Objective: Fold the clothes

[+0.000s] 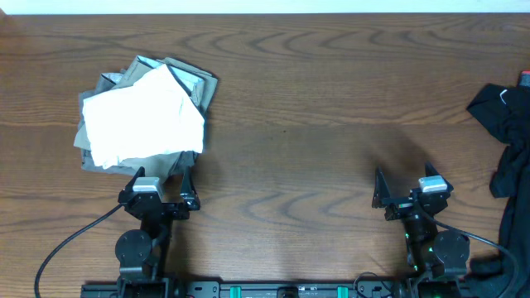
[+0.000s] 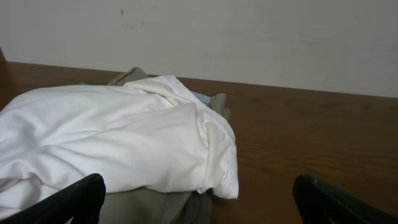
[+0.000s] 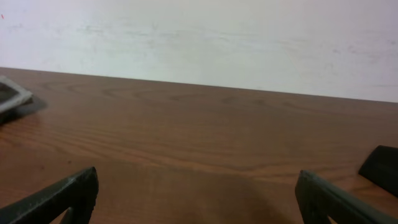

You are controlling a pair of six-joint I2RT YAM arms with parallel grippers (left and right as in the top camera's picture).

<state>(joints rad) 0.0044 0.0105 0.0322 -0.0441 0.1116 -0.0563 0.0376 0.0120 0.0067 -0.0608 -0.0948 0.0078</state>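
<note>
Wood-grain table (image 1: 315,99), pale wall (image 3: 205,37) behind the far edge.

Left end effector (image 1: 162,177): at the near edge, left of centre; jaws spread wide, nothing between them. Just beyond its fingertips, toward the far-left corner: a heap of clothes, white garment (image 1: 141,116) on top, grey-green garments (image 1: 197,81) beneath, showing at the heap's far and right sides. Looks compactly stacked; judged not the next item.

Right end effector (image 1: 403,175): at the near edge, right of centre; jaws equally wide, empty, bare wood ahead.

Black garment (image 1: 507,124): at the right edge of the table, partly out of frame, loose and crumpled, small white mark near its far end. Lies rightward and forward of the right end effector, well apart from it. Long axis roughly near-to-far, along the right edge. From the right wrist, only a dark corner low at the right.

Judgement: right arm far nearer, left arm most of the table's width away. Coming move probably a reach right and forward by the right arm, then a pull toward the bare middle for spreading.
</note>
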